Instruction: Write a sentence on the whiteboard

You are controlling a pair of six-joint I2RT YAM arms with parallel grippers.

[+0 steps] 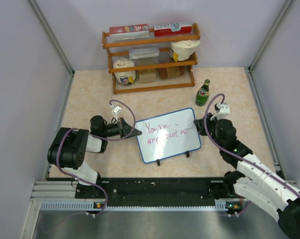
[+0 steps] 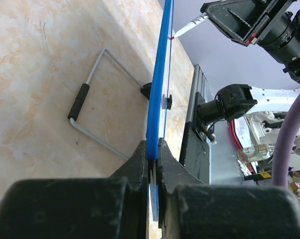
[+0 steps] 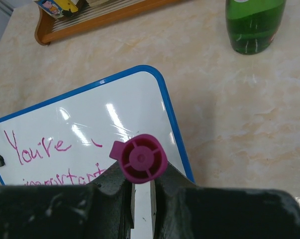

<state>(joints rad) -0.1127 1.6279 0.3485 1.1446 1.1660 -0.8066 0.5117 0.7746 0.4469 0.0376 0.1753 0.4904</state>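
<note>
The whiteboard [image 1: 167,135], white with a blue frame, stands tilted mid-table with pink writing on it: "You're" above a second line. My left gripper [image 1: 135,133] is shut on its left edge; the left wrist view shows the blue frame [image 2: 159,89] pinched between the fingers [image 2: 140,162]. My right gripper [image 1: 205,125] sits at the board's right edge, shut on a marker whose magenta end [image 3: 140,158] faces the right wrist camera. The marker's tip is hidden in that view. The whiteboard's face [image 3: 90,129] lies just beyond it.
A green bottle [image 1: 203,93] stands behind the board's right corner. A wooden shelf [image 1: 152,57] with boxes and jars fills the back. A bent wire stand [image 2: 95,94] lies on the table behind the board. Grey walls close both sides.
</note>
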